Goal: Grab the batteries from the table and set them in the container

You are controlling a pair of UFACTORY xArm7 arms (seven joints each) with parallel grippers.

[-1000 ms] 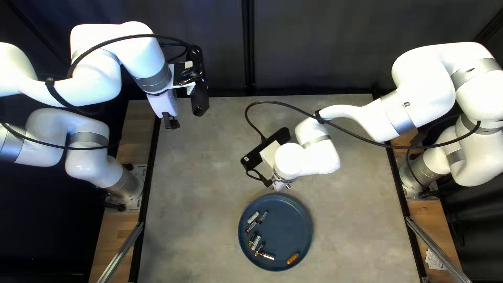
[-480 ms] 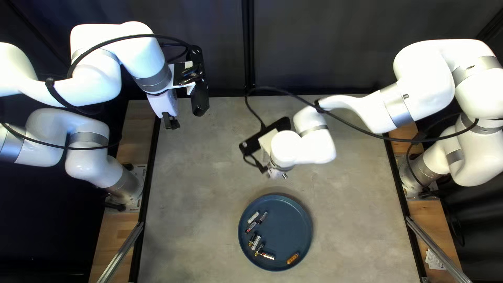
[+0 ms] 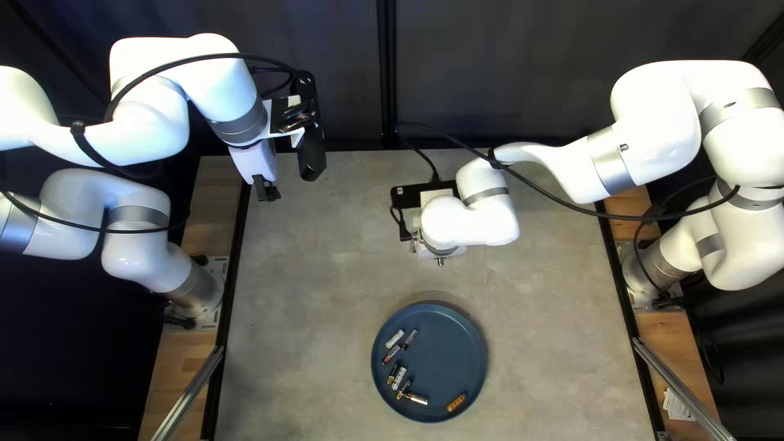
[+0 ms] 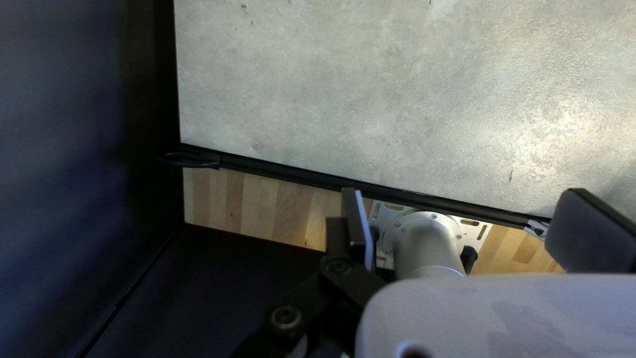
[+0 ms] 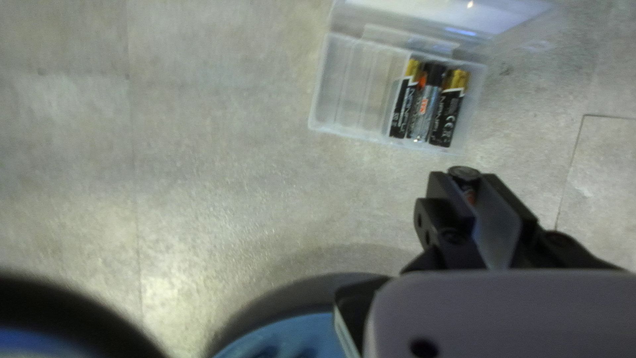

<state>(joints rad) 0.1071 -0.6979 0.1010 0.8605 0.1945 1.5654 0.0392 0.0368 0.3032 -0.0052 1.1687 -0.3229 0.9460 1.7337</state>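
Note:
In the top left view my left gripper hangs over the table's far left corner; the left wrist view shows the same gripper open and empty. My right gripper, mostly under its arm, is beyond the plate. In the right wrist view this gripper is shut on a battery, whose round end shows between the fingertips. Just ahead of it lies the clear container, lid open, with several batteries side by side at one end. The arm hides it in the top left view.
A blue round plate near the table's near edge holds several loose batteries and an orange one. Its rim also shows in the right wrist view. My left arm's base stands at the table edge.
My right gripper has moved away from the plate toward the far edge and its wrist has turned. The left arm and the batteries on the plate have stayed put.

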